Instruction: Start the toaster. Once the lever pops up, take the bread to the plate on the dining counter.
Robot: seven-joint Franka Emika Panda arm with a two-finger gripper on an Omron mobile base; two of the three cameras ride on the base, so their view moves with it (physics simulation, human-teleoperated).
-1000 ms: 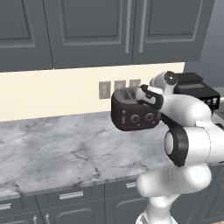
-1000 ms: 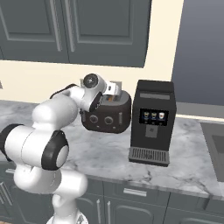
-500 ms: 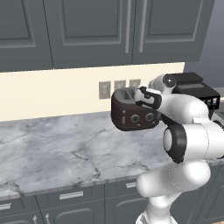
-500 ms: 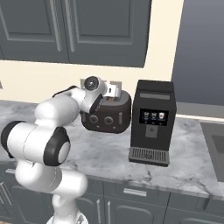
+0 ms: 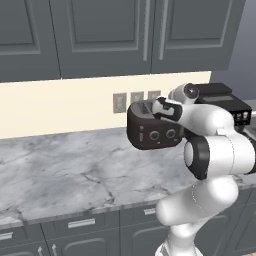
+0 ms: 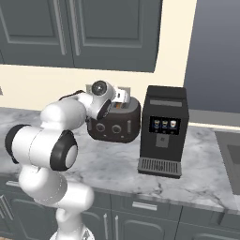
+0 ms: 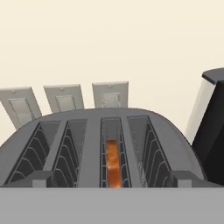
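The toaster [image 5: 152, 131] stands on the marble worktop [image 5: 65, 172] against the wall. The bread [image 7: 112, 162] sits down in its third slot. The tool [image 5: 167, 109] hovers above the slots, jaws fully apart, holding nothing. A black coffee machine [image 6: 164, 131] stands just beside.

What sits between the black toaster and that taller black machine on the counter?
Nothing: in the right base view only bare marble counter separates the toaster from the taller machine.

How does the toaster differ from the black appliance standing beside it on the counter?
The toaster is squat and rounded; the coffee machine is taller and boxy. The toaster's front carries two round knobs, the coffee machine's a row of small lit buttons. The toaster has open slots on top, one holding the bread; the machine's top is flat. Both are black and stand on the marble worktop.
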